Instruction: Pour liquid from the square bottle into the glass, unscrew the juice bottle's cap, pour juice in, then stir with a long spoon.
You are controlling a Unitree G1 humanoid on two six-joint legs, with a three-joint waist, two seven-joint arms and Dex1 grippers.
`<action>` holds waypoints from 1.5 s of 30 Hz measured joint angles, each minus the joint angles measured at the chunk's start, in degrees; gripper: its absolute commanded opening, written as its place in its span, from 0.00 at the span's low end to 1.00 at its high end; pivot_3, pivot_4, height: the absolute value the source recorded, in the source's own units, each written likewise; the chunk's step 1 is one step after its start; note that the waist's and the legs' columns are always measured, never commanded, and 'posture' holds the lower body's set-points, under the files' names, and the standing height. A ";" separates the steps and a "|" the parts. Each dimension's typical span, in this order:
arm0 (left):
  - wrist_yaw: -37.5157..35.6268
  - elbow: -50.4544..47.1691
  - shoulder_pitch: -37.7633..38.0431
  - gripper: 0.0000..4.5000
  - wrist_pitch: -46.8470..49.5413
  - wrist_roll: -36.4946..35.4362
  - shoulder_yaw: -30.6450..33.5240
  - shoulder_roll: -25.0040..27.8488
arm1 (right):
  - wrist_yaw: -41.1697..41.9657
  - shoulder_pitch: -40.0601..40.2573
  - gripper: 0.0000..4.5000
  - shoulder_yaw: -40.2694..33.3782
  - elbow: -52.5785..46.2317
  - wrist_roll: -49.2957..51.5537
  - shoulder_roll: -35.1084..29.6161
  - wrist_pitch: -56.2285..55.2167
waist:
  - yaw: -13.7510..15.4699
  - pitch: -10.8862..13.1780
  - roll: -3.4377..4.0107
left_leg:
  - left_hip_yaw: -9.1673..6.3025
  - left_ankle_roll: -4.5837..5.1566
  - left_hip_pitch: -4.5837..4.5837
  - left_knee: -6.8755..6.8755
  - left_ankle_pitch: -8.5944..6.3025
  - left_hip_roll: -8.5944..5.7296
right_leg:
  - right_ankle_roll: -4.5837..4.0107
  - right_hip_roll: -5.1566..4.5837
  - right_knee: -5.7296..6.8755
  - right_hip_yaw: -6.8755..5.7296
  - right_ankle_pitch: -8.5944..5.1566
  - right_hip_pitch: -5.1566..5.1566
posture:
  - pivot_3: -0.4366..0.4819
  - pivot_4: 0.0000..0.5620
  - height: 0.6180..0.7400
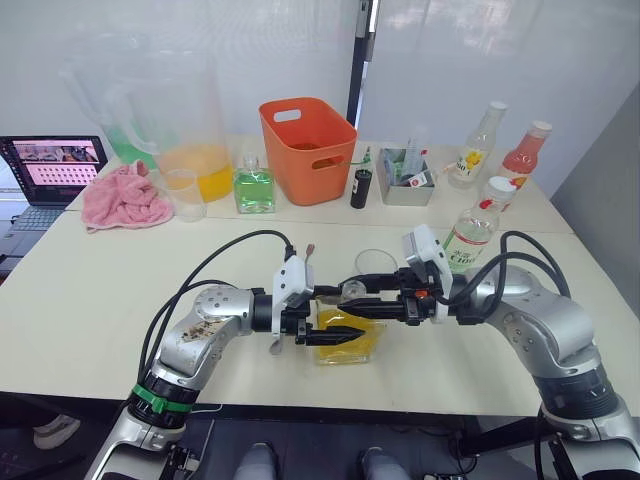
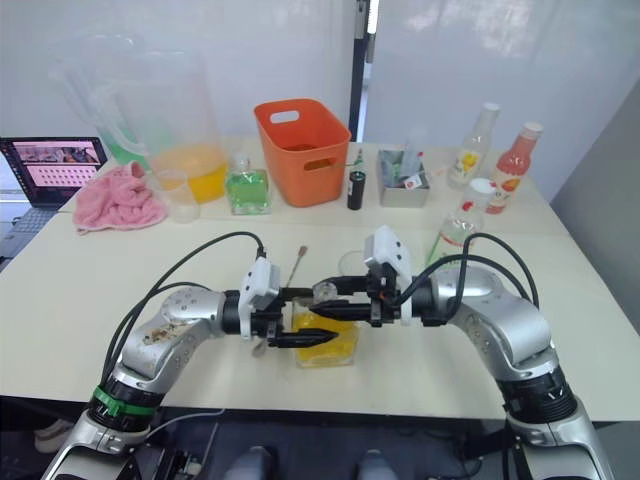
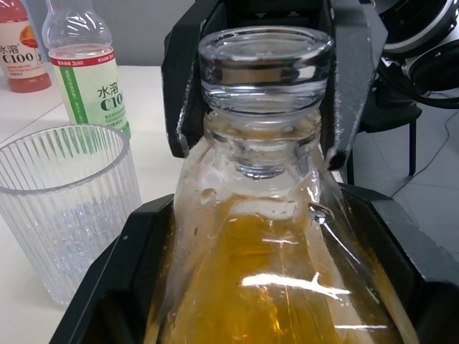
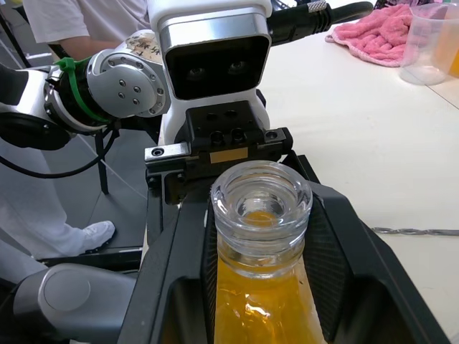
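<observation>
Both arms meet at the near middle of the worktop [image 1: 90, 300] over the square bottle [image 1: 345, 338], which stands upright with orange-yellow liquid in it. The left gripper [image 1: 340, 335] comes in from the left with its fingers clamped on the bottle's body. The right gripper [image 1: 362, 290] comes in from the right, its fingers closed around the round clear glass stopper [image 4: 262, 201] on the neck. The stopper still sits in the neck, so the step in hand looks like drawing it out before the first pour.

The move turns on the bottle's long axis, which runs straight up. The right gripper's fingers cross it level at the neck, so the pull should go up along that axis while the left gripper keeps the body down.

The glass [image 1: 375, 264] stands empty just beyond the bottle, slightly to its right, close enough for a short tilt away from the robot. The juice bottle [image 1: 468, 234] stands upright farther right, with its white cap [image 1: 500, 187] on, nearer the right arm. The long spoon [image 2: 297, 266] lies on the worktop just left of the glass, behind the left gripper, its stem running near to far.
</observation>
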 measured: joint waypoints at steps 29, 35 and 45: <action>-0.20 -0.52 -0.13 0.62 -0.13 0.12 -0.52 0.30 | -1.57 -1.35 0.77 -1.68 -3.11 2.02 -0.79 1.52 | 0.01 0.00 0.00 | 0.00 0.00 0.00 -0.01 0.00 0.00 | 0.00 0.00 -0.02 0.00 0.00 0.02 | 0.48 0.27 0.88; -0.23 -0.51 -0.16 0.62 -0.13 0.15 -0.58 0.29 | -1.54 -0.96 0.50 -0.65 -3.09 0.62 -1.04 1.38 | 0.02 0.00 0.00 | 0.00 0.00 0.00 -0.01 0.00 0.00 | 0.00 0.00 -0.02 0.00 0.00 0.02 | 0.48 0.27 0.88; -0.27 -0.53 -0.16 0.62 -0.25 0.16 -0.67 0.33 | -1.62 0.56 0.24 -1.17 -2.97 1.12 -0.11 1.34 | 0.02 0.00 0.00 | 0.00 0.00 0.00 -0.01 0.00 0.00 | 0.00 0.00 -0.02 0.00 -0.01 0.02 | 0.48 0.27 0.88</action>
